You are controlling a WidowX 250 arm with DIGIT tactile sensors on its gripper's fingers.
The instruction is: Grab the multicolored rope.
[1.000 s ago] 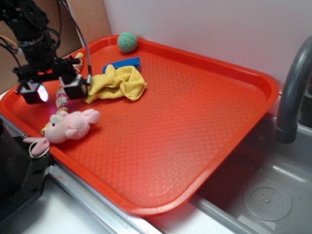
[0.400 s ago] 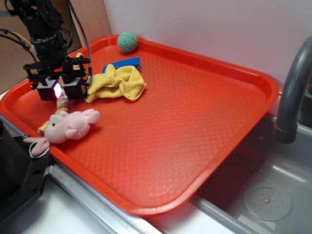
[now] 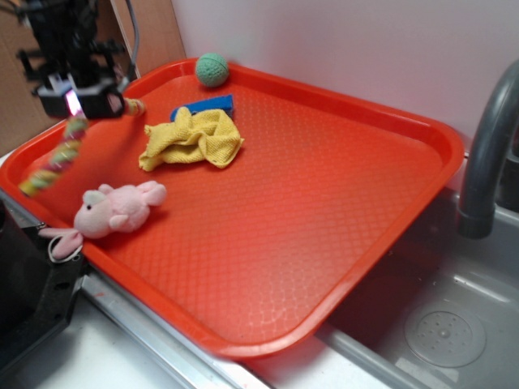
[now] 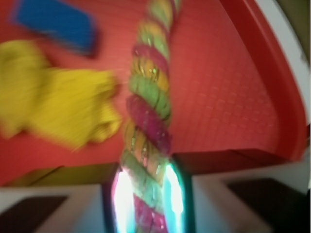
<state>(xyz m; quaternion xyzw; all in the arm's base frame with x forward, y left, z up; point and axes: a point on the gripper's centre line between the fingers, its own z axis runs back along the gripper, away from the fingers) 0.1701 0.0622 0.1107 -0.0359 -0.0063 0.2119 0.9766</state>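
Even bright light; wrist view motion-blurred.

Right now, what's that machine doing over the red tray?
The robot arm's hand is shut on the multicolored rope and holds it lifted above the red tray, its long end dangling. A pink plush toy, yellow cloth, blue item and green ball lie on the tray.

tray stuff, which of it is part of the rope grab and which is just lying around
Part of the job:
- multicolored rope, clamped between the jaws, its free end dangling over the tray
- gripper, shut on the rope

Just lying about:
- pink plush toy
- yellow cloth
- blue item behind the cloth
- green ball
- red tray
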